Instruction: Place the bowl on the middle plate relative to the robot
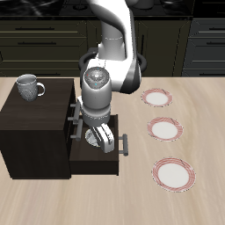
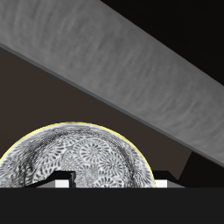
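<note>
The bowl (image 2: 87, 162), white-grey with a dark speckled inside, lies in the open drawer (image 1: 98, 161) of a dark cabinet. In the exterior view the gripper partly hides it. My gripper (image 1: 98, 139) points down into the drawer, right over the bowl. In the wrist view the gripper (image 2: 112, 184) is open. One fingertip (image 2: 61, 184) is over the bowl's inside and the other (image 2: 162, 182) is outside its rim. The middle plate (image 1: 164, 129), white with a pinkish-red striped rim, lies on the table beside the cabinet, well apart from the gripper.
Two identical plates lie on the table, one farther back (image 1: 157, 97) and one nearer the front edge (image 1: 172, 173). A white-grey handled mug (image 1: 29, 87) stands on the dark cabinet (image 1: 35, 123). A grey slanted band (image 2: 131, 79) crosses the wrist view above the bowl.
</note>
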